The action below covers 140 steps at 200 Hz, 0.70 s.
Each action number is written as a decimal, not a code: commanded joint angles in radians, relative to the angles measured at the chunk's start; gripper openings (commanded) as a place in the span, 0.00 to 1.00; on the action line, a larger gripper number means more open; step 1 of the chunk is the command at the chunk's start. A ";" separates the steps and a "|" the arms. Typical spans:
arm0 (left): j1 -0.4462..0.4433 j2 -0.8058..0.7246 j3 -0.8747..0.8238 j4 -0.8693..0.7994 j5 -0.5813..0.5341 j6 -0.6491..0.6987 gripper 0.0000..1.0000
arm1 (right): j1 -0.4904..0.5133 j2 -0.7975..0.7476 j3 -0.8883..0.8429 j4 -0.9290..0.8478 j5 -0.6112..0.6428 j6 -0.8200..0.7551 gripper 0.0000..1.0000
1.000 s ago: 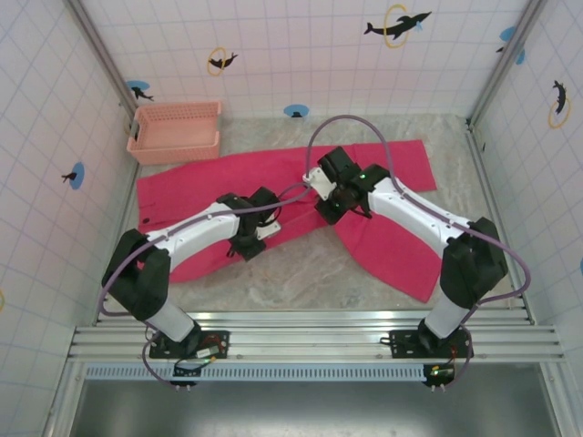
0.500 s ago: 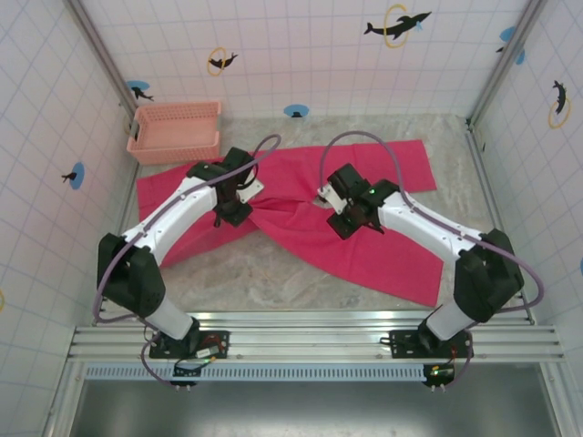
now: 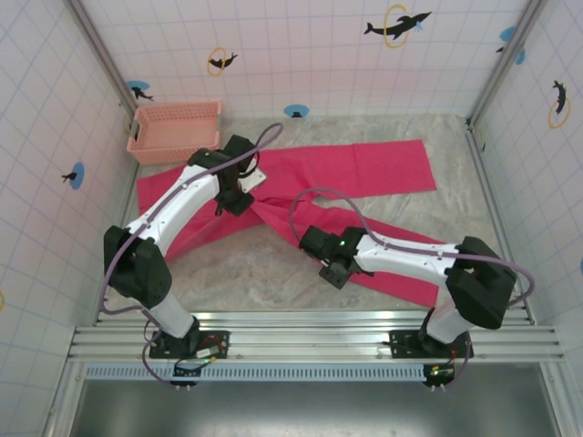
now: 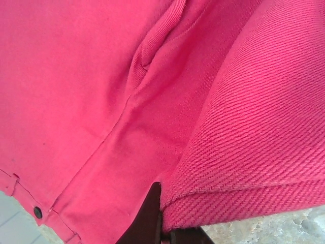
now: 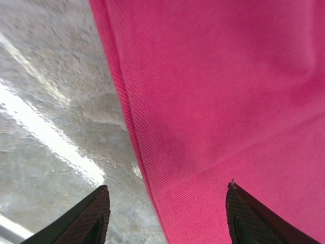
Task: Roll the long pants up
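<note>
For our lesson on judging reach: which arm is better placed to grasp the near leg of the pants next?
Probably the right. The right gripper hangs open over the near leg's edge of the long pants, while the left gripper is shut on cloth farther up, where the legs meet.

The long pants (image 3: pixel 346 170) are lying unrolled across the worktop (image 3: pixel 246 269), bright magenta and plain. The waist end (image 3: pixel 155 196) is sitting at the left, and the 2 legs are spreading apart toward the right. 1 leg (image 3: pixel 383 166) is running flat along the far side, while the other leg (image 3: pixel 282 221) is slanting toward the near right. Where they meet, the cloth is bunching into creases. In the left wrist view, a twill fold (image 4: pixel 254 127) is rising off the flatter cloth, and a dark stud (image 4: pixel 36 212) is showing by the waistband.
</note>
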 commanded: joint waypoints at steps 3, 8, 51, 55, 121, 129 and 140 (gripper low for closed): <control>0.007 0.013 0.066 -0.040 0.007 0.026 0.00 | 0.010 0.058 -0.013 -0.028 0.073 0.070 0.63; 0.010 0.014 0.073 -0.044 0.006 0.028 0.00 | 0.010 0.070 -0.012 -0.030 0.074 0.073 0.63; 0.024 0.011 0.098 -0.060 0.000 0.039 0.00 | 0.006 0.151 -0.018 -0.045 0.106 0.099 0.62; 0.027 0.009 0.098 -0.061 0.000 0.040 0.00 | 0.006 0.155 -0.018 -0.046 0.112 0.104 0.61; 0.058 -0.015 0.096 -0.059 -0.008 0.048 0.00 | -0.015 0.134 -0.024 -0.119 0.246 0.215 0.23; 0.060 -0.016 0.097 -0.059 -0.015 0.049 0.00 | -0.022 0.108 -0.019 -0.142 0.282 0.226 0.15; 0.065 -0.016 0.102 -0.055 -0.031 0.052 0.00 | -0.035 0.059 -0.013 -0.173 0.327 0.238 0.06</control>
